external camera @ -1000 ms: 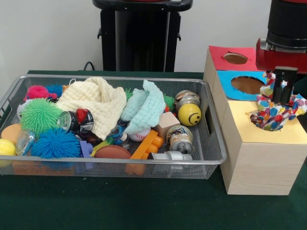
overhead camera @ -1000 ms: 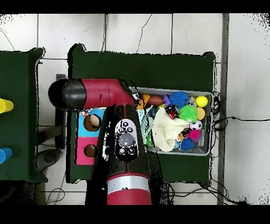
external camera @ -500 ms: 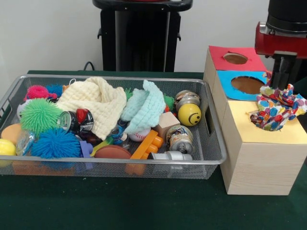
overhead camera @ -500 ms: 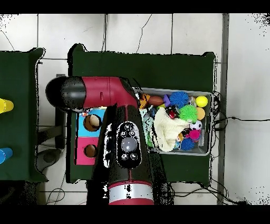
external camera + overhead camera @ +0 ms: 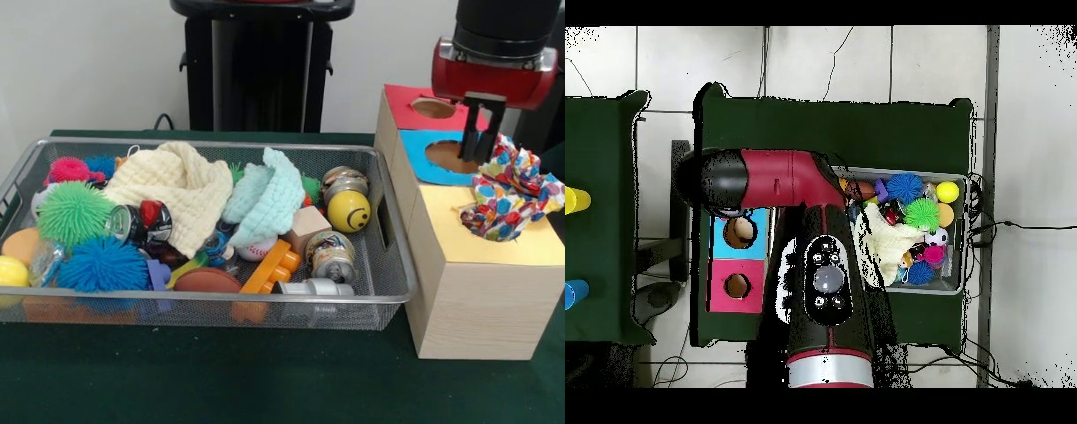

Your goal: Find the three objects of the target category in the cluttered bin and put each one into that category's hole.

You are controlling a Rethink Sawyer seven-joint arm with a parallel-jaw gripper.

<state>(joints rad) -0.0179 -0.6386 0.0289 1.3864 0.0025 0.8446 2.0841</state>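
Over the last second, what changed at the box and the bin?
The hand drew back from the patterned cloth, rose and shifted toward the blue hole. The cloth stays stuffed in the yellow hole, partly sticking out. Nothing in the mesh bin moved.

The Sawyer robot's glossy red and black arm (image 5: 780, 180) has rounded red shells capped by a black cylindrical joint, while its long black upper link carries a round grey dial ringed by small buttons. A silver band circles the red segment near the base. At the wrist, a red collar sits beneath a black cylinder, with the dark, narrow tool (image 5: 478, 130) below it.
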